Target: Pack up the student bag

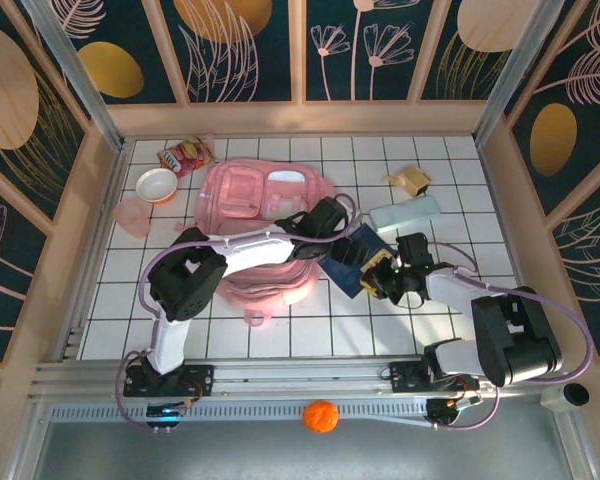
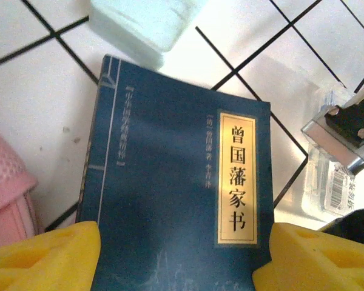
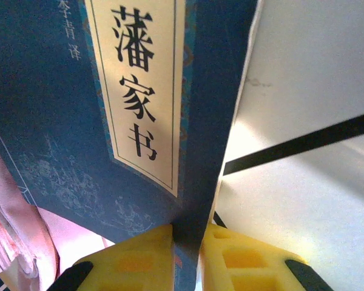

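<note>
White tiles ruled with black lines cover the table (image 1: 450, 310), boxed in by pale wooden frames and dark panels painted with gold leaves. Biggest by far is the student bag (image 1: 250, 200), a soft light-pink fabric backpack lying flat a little left of the middle, its padded front pockets facing up and a small loop poking out at its near edge. Just right of it, a dark blue paperback book (image 1: 352, 262) with a gold title label is propped at a tilt off the tiles, beside the bag, which I take to be where it is headed. The right gripper (image 3: 187, 254) is why it stays up: its 2 yellow fingers are clenched on the book's thin edge, pinching cover and pages between them. The left arm reaches across the bag, and the left gripper (image 2: 182, 254) hangs over the cover with its fingers spread wide and released, gripping nothing; it looks placed to take the book across its width or steady it, though that is my guess. Beyond the book, on its far right, lies a pale mint-coloured box (image 1: 405, 213), smooth and matt with rounded corners. At the far left sit a white bowl (image 1: 157, 185) with an orange rim, a translucent pink cup (image 1: 132, 215) near it, and a crinkly red and yellow snack packet (image 1: 185, 153), all well apart from the book. Smallest is an orange ball (image 1: 320, 415) resting on the near metal rail.
</note>
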Available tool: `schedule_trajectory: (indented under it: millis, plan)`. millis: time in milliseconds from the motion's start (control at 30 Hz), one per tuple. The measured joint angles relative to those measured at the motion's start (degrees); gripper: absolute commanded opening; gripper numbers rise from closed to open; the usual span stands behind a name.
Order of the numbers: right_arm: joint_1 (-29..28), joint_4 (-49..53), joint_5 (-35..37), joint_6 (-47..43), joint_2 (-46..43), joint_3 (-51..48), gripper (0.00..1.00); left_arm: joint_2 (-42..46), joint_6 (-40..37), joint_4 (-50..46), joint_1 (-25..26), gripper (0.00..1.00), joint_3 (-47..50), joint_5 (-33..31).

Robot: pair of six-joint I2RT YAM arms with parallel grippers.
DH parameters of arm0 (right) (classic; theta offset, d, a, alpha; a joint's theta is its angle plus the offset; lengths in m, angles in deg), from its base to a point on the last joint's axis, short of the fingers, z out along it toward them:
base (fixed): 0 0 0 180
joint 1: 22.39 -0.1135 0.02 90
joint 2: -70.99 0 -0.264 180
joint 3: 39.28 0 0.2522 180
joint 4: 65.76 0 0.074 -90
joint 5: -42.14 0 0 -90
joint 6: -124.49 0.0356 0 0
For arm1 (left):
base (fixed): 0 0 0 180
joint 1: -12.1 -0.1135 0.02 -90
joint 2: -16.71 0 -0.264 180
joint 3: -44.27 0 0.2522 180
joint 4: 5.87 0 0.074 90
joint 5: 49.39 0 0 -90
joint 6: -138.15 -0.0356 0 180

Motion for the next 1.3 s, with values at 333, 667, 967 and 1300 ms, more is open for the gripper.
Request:
schedule_trajectory:
  millis: [333,667,967,1300]
  plan:
    - [0.00,-0.42,0.52,-0.63,0.04,0.00,0.17,-9.57,-2.54,-4.66,-0.44,0.74,-8.09,-3.41]
    - [0.00,-0.42,0.55,-1.03,0.04,0.00,0.17,-12.44,-4.94,-8.02,-0.13,0.63,-11.85,-5.29]
    - [0.00,-0.46,0.52,-1.09,0.02,-0.07,0.16,-5.99,-3.87,-3.54,-2.49,0.47,-3.19,1.33]
    - [0.07,-1.51,2.01,-1.46,-0.50,-0.33,0.17,0.87,-0.04,1.22,-1.33,0.45,1.14,8.76]
